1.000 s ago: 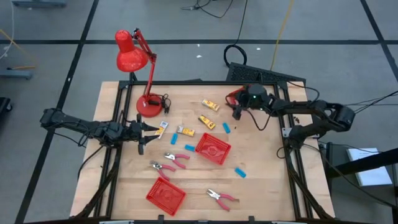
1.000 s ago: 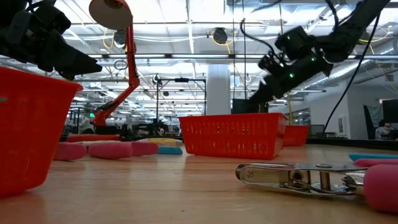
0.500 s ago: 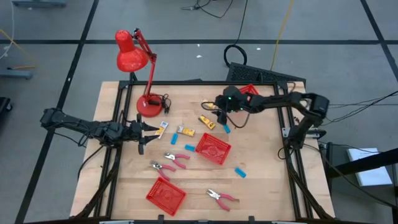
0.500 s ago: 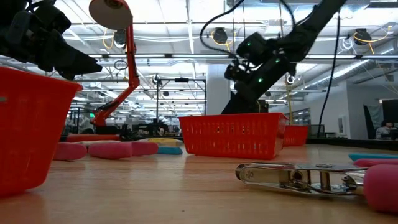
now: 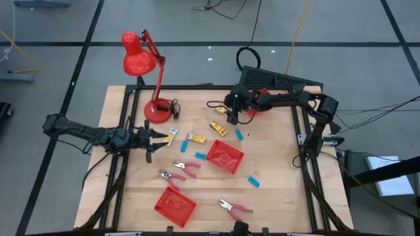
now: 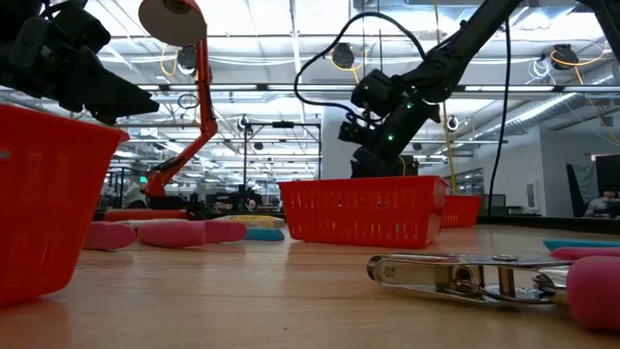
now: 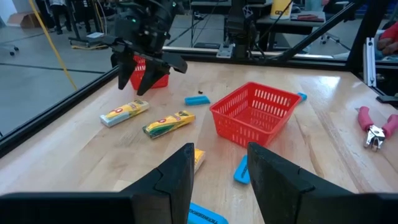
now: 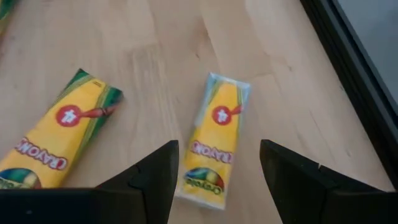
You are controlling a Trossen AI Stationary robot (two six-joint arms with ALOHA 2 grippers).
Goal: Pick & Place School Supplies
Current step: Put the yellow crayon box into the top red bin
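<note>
High view, from left to right: the left claw (image 5: 152,139) waits half-open at the wooden bench's (image 5: 275,196) left edge, gripping nothing. At upper centre, the right claw (image 5: 231,115), open and empty, hovers over the yellow crayon packet (image 8: 215,138), which is partly hidden beneath it here. Right wrist view shows the packet's long axis running between the fingers (image 8: 155,180).

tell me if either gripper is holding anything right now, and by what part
Nothing is held. The right gripper hangs open above a crayon packet without touching it; the left gripper is empty, fingers apart.
</note>
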